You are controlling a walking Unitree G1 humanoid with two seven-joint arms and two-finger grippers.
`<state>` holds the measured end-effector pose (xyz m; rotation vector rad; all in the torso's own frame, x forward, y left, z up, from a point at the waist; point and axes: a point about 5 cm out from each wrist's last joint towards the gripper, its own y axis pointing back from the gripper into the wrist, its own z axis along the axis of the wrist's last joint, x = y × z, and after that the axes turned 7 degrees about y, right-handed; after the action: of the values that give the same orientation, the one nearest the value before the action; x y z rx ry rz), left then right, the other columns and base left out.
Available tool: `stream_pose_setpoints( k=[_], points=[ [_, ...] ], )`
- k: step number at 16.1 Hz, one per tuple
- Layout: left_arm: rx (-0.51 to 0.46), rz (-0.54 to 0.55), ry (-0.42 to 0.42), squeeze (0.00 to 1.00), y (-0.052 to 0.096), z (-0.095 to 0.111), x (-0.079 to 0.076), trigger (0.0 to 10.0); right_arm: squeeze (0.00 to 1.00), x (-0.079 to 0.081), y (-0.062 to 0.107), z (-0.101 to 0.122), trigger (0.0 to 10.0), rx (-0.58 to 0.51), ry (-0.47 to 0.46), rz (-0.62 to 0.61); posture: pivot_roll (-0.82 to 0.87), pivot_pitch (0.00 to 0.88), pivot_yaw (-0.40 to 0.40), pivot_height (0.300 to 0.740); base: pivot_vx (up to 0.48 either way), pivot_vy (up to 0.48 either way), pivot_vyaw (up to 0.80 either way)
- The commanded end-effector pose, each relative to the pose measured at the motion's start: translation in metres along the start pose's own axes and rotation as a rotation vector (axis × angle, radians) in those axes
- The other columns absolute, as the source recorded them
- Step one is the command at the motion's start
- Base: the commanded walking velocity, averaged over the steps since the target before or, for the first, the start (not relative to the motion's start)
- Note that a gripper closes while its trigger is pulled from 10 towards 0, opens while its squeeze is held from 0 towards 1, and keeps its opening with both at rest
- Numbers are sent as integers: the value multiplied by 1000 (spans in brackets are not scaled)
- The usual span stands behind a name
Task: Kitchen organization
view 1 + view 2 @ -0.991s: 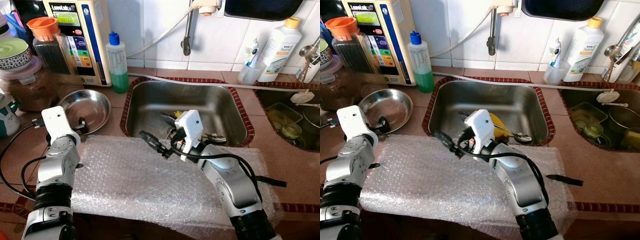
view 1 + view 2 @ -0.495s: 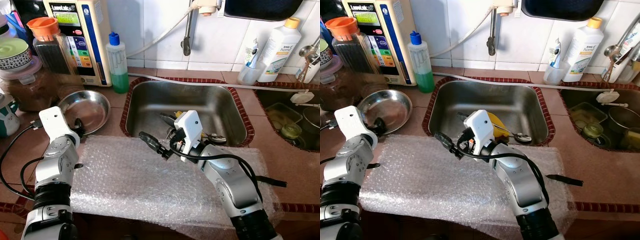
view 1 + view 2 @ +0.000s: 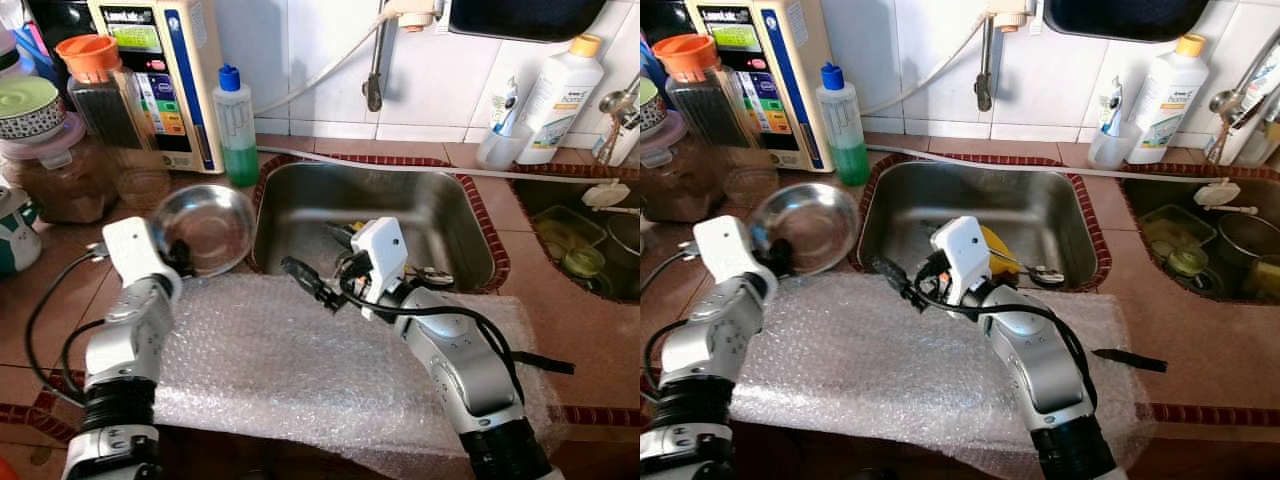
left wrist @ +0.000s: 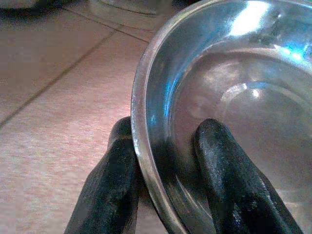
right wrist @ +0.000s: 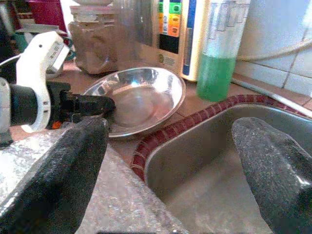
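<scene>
Now the left gripper (image 4: 163, 180) straddles the near rim of the round, shiny steel bowl (image 3: 207, 226), one black finger inside and one outside, on the brown tiled counter (image 3: 45, 270) just left of the stainless sink (image 3: 300, 205) and at the far edge of the clear bubble-wrap sheet (image 3: 270, 360). Meanwhile the right gripper (image 3: 315, 284) hovers with fingers spread over the sink's near left corner, facing the bowl and a green-filled soap bottle with a blue cap (image 3: 236, 125).

Steel bowl (image 3: 208, 226): shiny, shallow, round, empty, tilted slightly, near rim between open black fingers (image 4: 113, 190), beside the sink's (image 3: 400, 205) left edge on the desk (image 3: 60, 270).
</scene>
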<state>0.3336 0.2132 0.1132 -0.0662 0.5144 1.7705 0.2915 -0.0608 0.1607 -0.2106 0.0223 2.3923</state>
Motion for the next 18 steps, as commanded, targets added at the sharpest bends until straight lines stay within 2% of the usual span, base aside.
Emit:
stream_pose_setpoints(
  k=[1,3,9,12,13,15,18],
  points=[
    [27,-30,-22,0,0,-7,-7,0,0,-6,2,4,10000,-13,13,-32,72,27,58,740,0,0,0],
    [11,-32,-21,0,0,-7,-8,0,0,-9,3,4,10000,-11,14,-41,65,20,56,740,0,0,0],
    [-28,31,-23,0,2,-6,6,0,0,-15,3,5,10000,-5,22,-43,71,17,38,740,0,0,0],
    [-48,40,-26,0,4,-5,8,0,0,-14,1,5,10000,-7,20,-41,74,17,36,740,0,0,0],
    [-102,22,-43,0,5,2,5,0,0,-14,1,5,10000,-12,20,-43,74,17,36,740,0,0,0],
    [-213,-55,-3,0,7,16,-5,0,0,-15,0,6,10000,-24,6,-53,78,15,40,740,0,0,0],
    [-293,-213,59,0,12,25,-29,0,0,-20,-2,11,10000,-52,-11,-101,77,16,43,740,0,0,0]
  ],
)
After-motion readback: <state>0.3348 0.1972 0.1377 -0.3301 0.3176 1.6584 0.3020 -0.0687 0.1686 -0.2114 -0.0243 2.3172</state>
